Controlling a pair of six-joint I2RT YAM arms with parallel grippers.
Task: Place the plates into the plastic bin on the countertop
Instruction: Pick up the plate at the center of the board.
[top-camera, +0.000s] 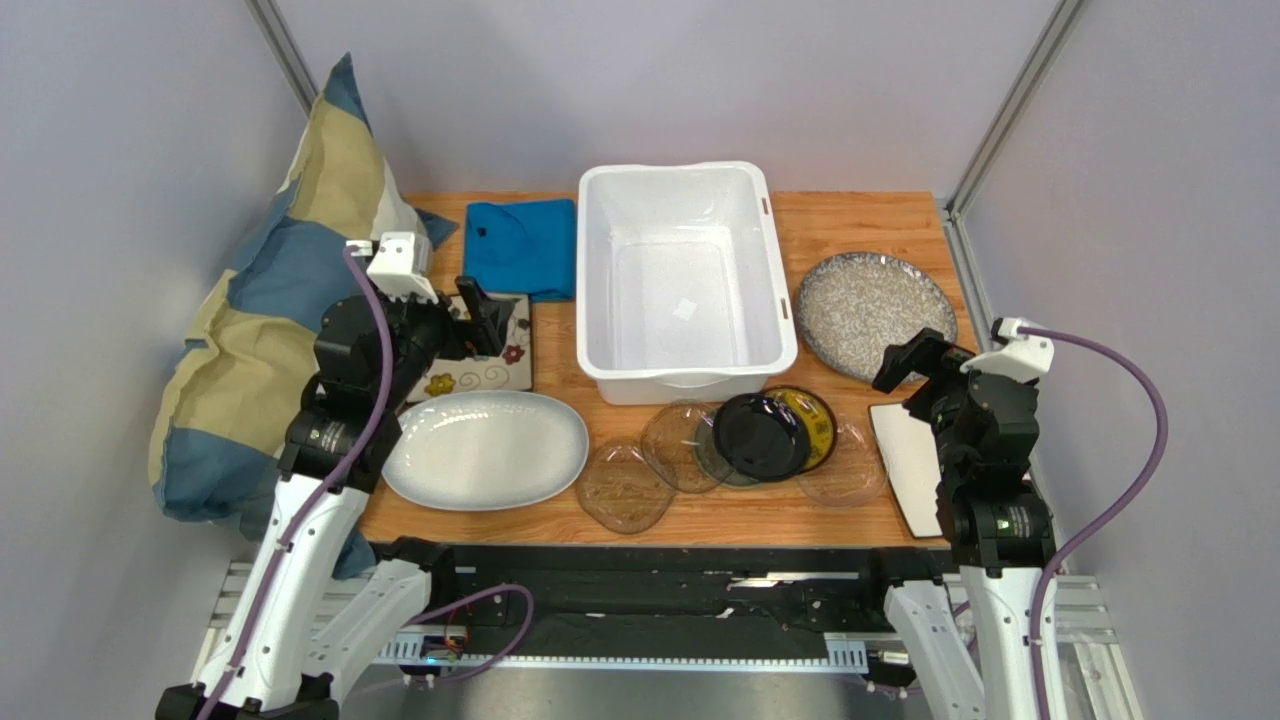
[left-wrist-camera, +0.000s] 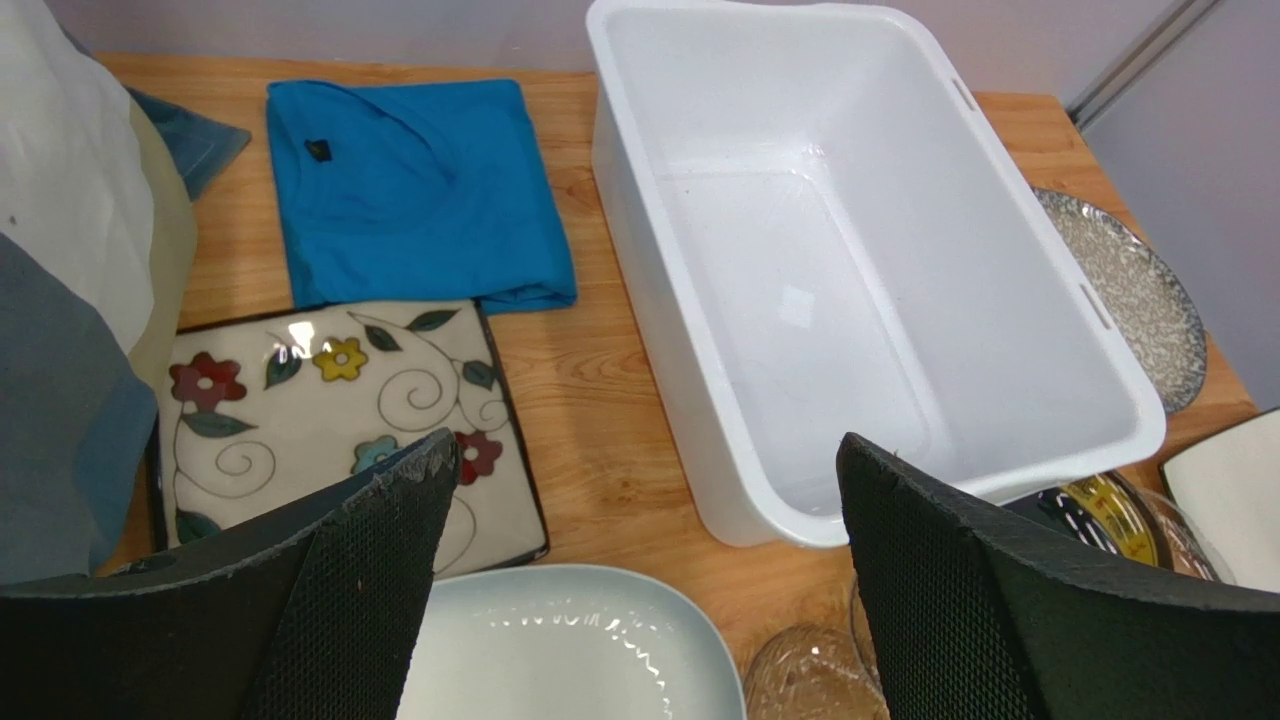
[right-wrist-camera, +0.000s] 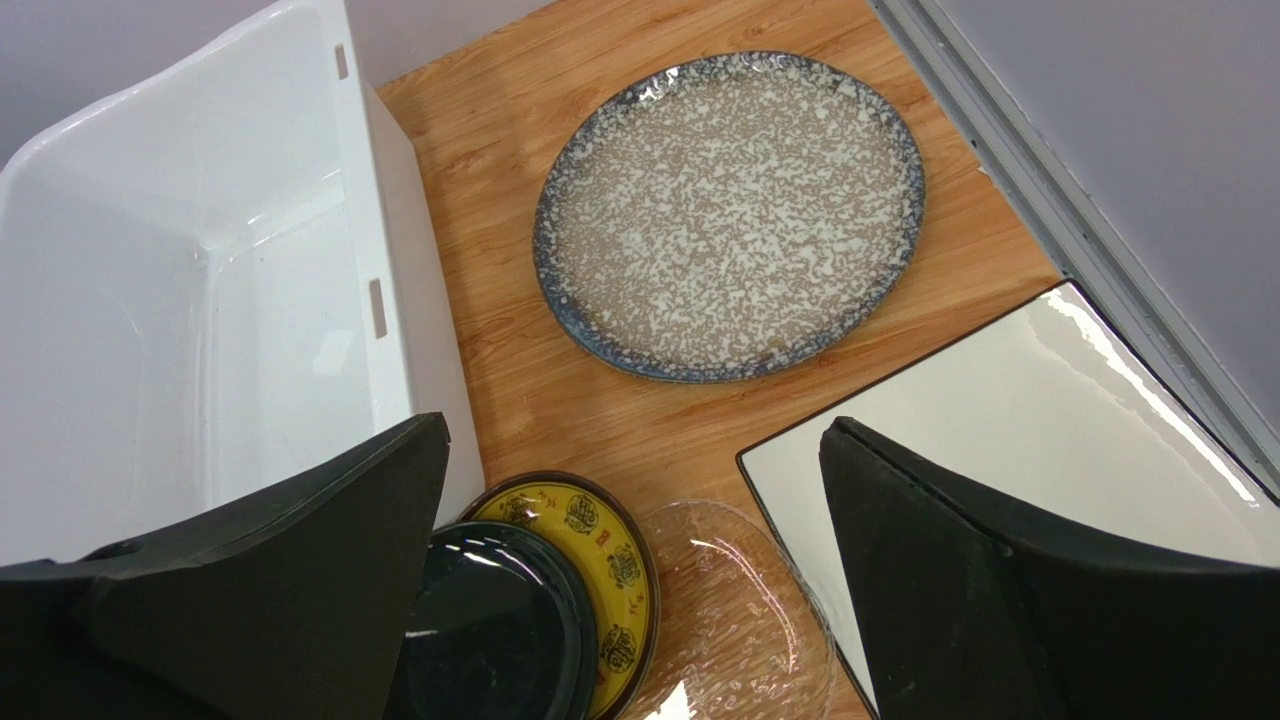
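The white plastic bin (top-camera: 685, 375) stands empty at the middle back of the countertop (top-camera: 842, 225). A white oval platter (top-camera: 486, 449) lies front left, a floral square plate (top-camera: 511, 368) behind it. A grey-speckled round plate (top-camera: 876, 312) lies right of the bin, a white square plate (top-camera: 908, 465) front right. Small glass plates (top-camera: 624, 489), a black plate (top-camera: 759, 435) and a yellow plate (top-camera: 819, 423) overlap in front of the bin. My left gripper (top-camera: 484, 320) is open and empty above the floral plate (left-wrist-camera: 301, 405). My right gripper (top-camera: 905, 363) is open and empty above the white square plate (right-wrist-camera: 1052, 413).
A folded blue cloth (top-camera: 520, 248) lies left of the bin. A blue and cream pillow (top-camera: 271, 300) leans at the table's left edge. Grey walls and metal frame posts (top-camera: 1007, 105) close in the back and sides.
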